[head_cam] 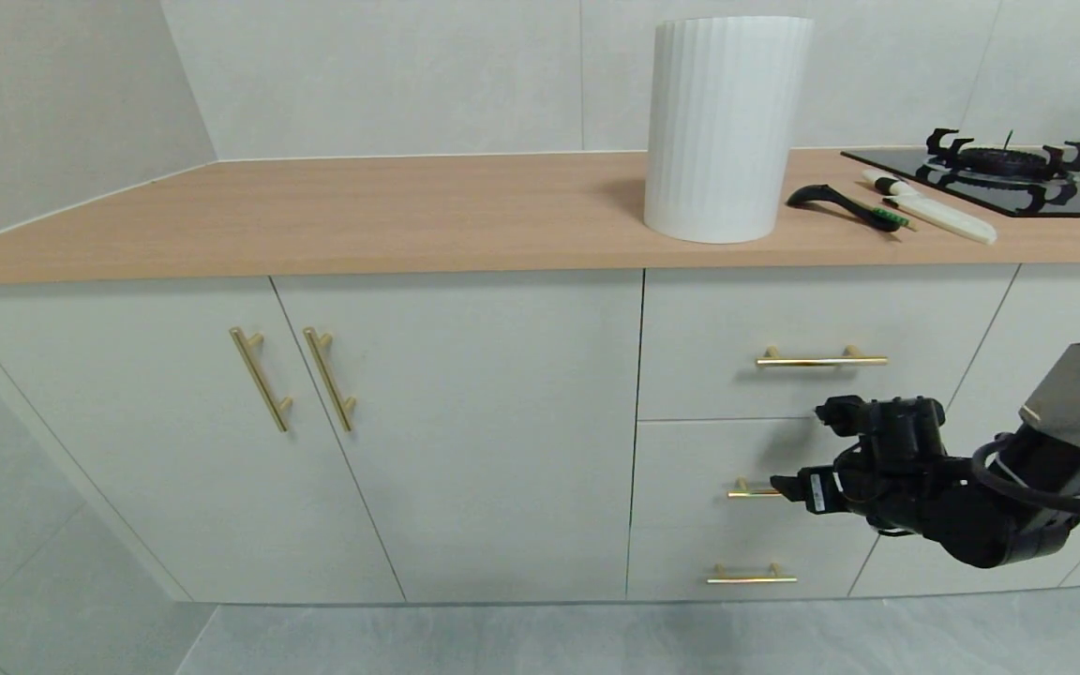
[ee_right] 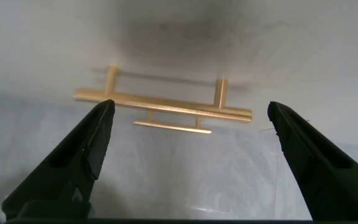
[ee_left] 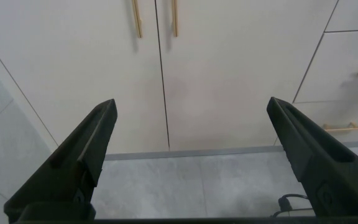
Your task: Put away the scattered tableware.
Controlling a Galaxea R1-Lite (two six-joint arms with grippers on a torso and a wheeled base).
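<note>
1. The right gripper [head_cam: 802, 450] is wide open and empty, with a drawer handle [head_cam: 752, 489] just in front of it.
2. The left gripper [ee_left: 191, 102] is also wide open and empty.
3. The knife [head_cam: 938, 214] and the black utensil [head_cam: 845, 204] lie on the counter [head_cam: 362, 211], above the right gripper.

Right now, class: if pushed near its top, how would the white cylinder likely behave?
Tall for its base, the cylinder would probably tip rather than slide. Its ribbed wall may give some grip. Standing near the counter edge, it could fall off.
</note>
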